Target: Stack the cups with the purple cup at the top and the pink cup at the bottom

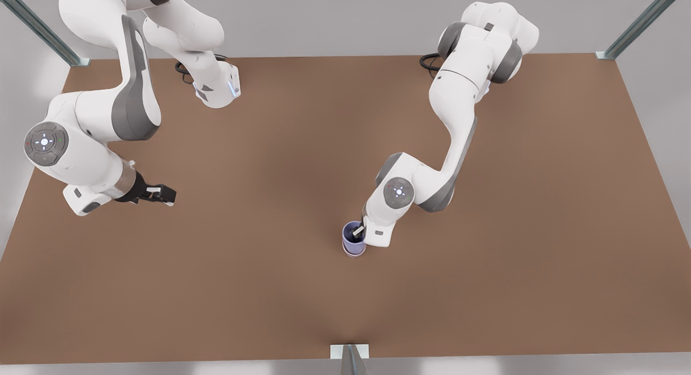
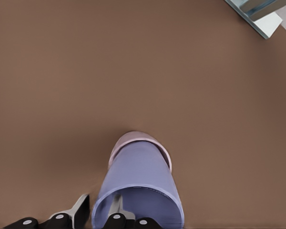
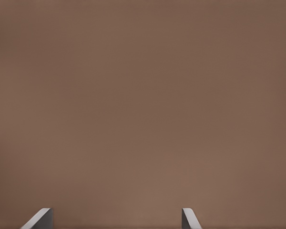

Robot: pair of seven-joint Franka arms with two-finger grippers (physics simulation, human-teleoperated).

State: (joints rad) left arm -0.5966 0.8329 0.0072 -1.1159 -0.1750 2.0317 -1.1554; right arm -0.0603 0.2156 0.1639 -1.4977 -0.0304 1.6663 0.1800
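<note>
Left gripper's open fingers straddle the purple cup (image 2: 140,183) wall, nested in the pink cup (image 2: 133,139); right gripper (image 1: 162,194) waits spread wide over the table (image 1: 270,288).

The worktop (image 1: 302,164) looks matt brown, like fibreboard, the purple cup (image 1: 352,236) and pink cup (image 2: 133,140) matt and smooth.

You see little of the pink cup (image 2: 139,139): the purple cup (image 2: 142,174) nested in it hides all but its rim. The left wrist view's edge cuts off the purple cup's near rim and the left gripper's (image 2: 99,214) fingers.
</note>
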